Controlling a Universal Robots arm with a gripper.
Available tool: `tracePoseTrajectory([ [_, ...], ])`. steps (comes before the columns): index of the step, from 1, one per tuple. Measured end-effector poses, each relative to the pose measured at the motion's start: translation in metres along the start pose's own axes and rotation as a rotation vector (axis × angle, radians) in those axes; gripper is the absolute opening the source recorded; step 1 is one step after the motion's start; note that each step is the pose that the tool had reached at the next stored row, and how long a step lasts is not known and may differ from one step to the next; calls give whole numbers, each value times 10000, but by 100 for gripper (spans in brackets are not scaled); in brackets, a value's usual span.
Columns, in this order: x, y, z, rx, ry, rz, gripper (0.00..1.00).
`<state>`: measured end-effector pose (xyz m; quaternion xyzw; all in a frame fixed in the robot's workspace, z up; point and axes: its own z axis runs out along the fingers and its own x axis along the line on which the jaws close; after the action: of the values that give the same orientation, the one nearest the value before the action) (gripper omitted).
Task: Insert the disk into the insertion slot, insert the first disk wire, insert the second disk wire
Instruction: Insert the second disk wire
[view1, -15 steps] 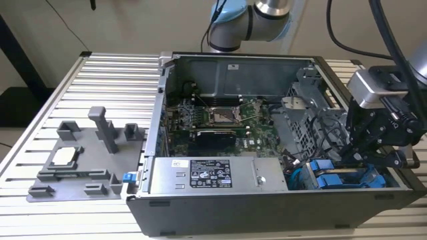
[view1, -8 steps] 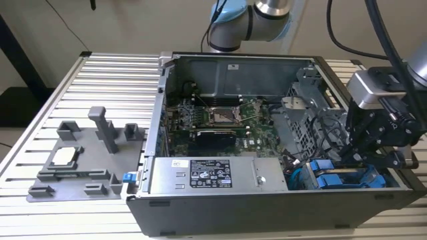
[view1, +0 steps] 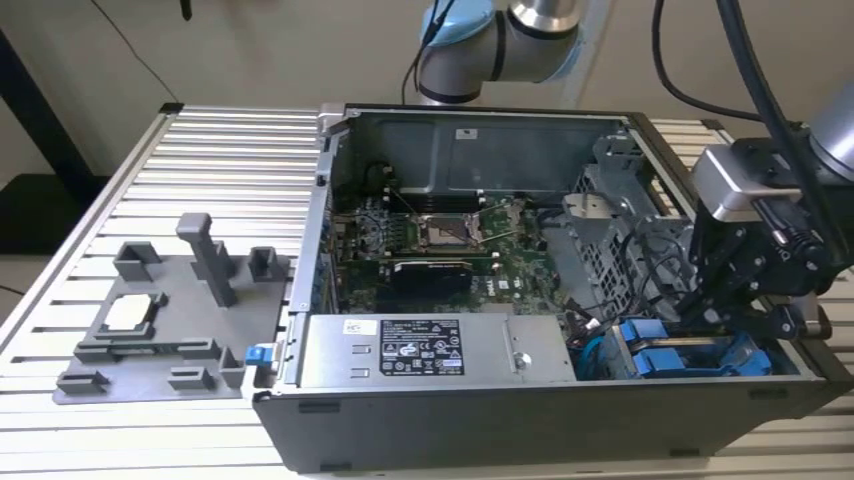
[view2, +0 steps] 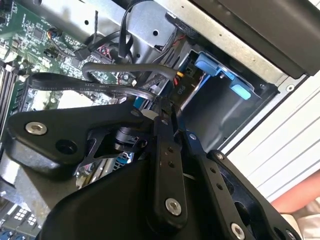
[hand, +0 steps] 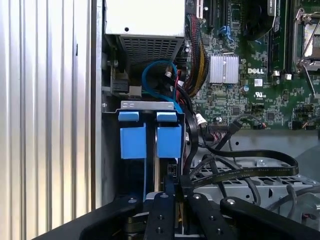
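Black linkage arms of the end effector (view1: 727, 290) reach down into the open computer case (view1: 441, 420) at the exterior view's right, close above the blue-framed drive bay; its fingers are nearly closed, most likely on something. Just beneath it, the disk (hand: 169, 142) in its blue carrier sits inside the insertion slot (hand: 150, 106) of the grey drive cage, beside a second blue carrier (hand: 132, 140), so the first step appears done. Black cables (hand: 240, 172) loop close to the end effector; whether either disk wire is plugged in cannot be judged. Room is tight: the case wall and cage edge flank the bay, with the power-supply box (view1: 434, 350) near. Outside, the ribbed worktop (view1: 214, 150) carries a grey fixture (view1: 174, 320).
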<state>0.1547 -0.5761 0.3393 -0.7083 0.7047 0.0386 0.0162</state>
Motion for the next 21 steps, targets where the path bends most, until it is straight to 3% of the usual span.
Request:
tracePoseTrajectory([
  [8, 2, 0, 22, -3, -4, 15, 18],
  [9, 1, 0, 17, -7, 0, 17, 24],
  [10, 1, 0, 11, -10, 2, 19, 24],
  [17, -5, 2, -67, -16, 0, 31, 24],
  [21, -12, 5, -151, -16, 2, 33, 24],
])
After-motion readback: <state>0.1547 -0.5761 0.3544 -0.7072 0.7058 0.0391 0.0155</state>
